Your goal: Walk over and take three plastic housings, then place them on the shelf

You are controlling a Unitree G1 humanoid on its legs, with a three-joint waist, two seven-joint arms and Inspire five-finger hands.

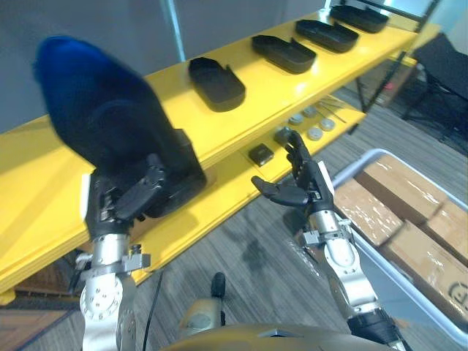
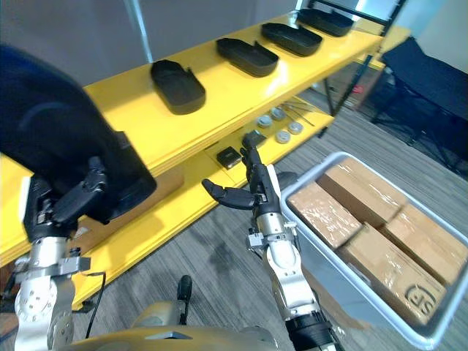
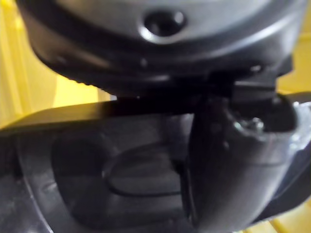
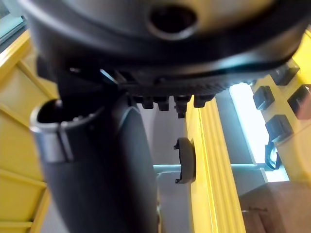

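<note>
Both hands are up. The left hand (image 1: 117, 201) has its fingers curled round the edge of a big black plastic housing (image 1: 110, 121), lifted above the top board of the yellow shelf (image 1: 44, 157). The right hand (image 1: 307, 179) is spread wide, holding nothing, near the lower board. Four more black housings (image 1: 216, 83) lie in a row on top.

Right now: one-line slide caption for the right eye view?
Left hand grips a black housing by the yellow shelf holding four more housings; right hand open.
</note>
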